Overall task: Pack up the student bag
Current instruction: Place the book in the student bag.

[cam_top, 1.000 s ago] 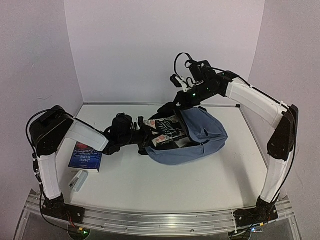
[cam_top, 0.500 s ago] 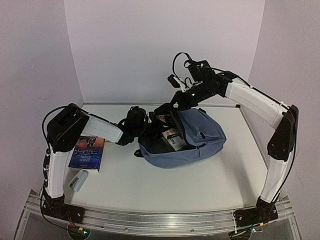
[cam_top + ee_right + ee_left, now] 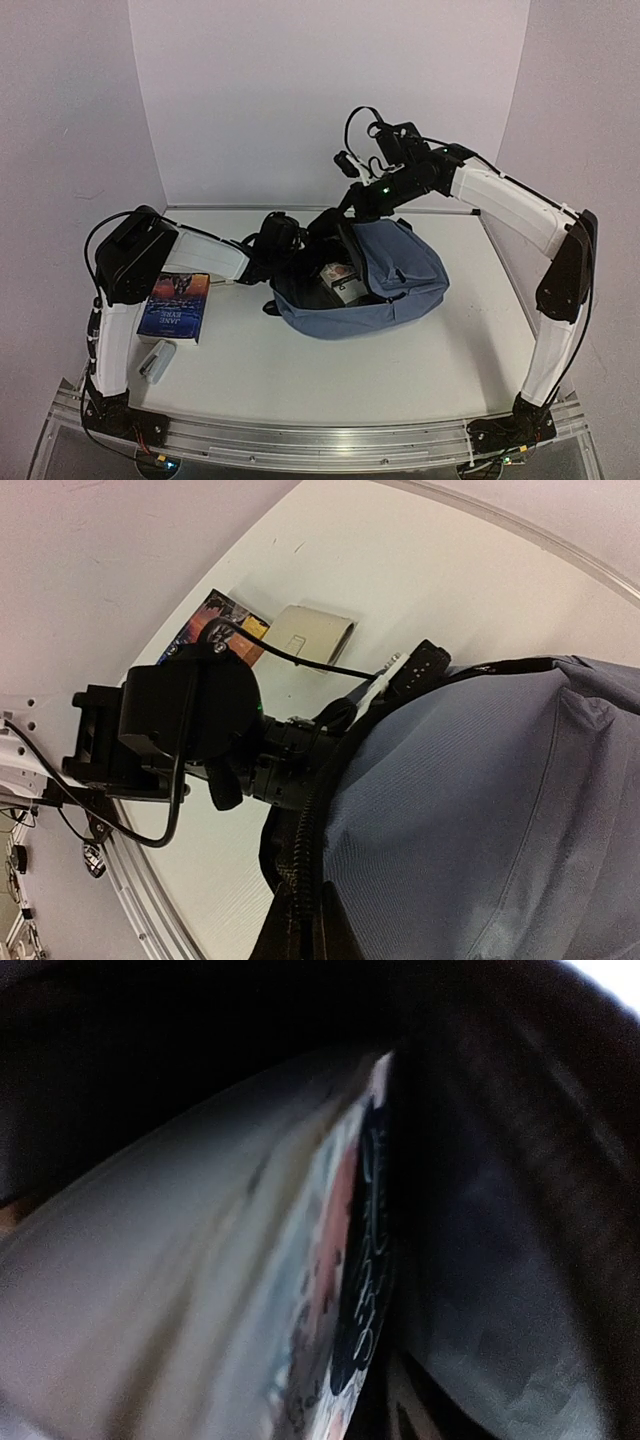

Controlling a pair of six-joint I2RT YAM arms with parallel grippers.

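1. My left gripper (image 3: pixel 297 255) is pushed into the open mouth of the soft slate-blue fabric student bag (image 3: pixel 395 285). Fabric hides its fingers from outside and its wrist camera gives a dark, blurred close-up, but they are apart.
2. Close in front of that camera is a paperback with a red, white and black printed cover (image 3: pixel 338 279), lying inside the bag.
3. My right gripper (image 3: pixel 350 213) is pinched together on the bag's black zip rim and holds that rim raised, with the mouth facing left.
4. The student bag rests on the white worktop (image 3: pixel 430 370) around its middle, nearer the back edge.
5. A dark blue paperback (image 3: pixel 175 305) lies flat near the left edge.
6. A small beige rectangular case (image 3: pixel 155 360) lies just in front of it, towards the front-left corner.
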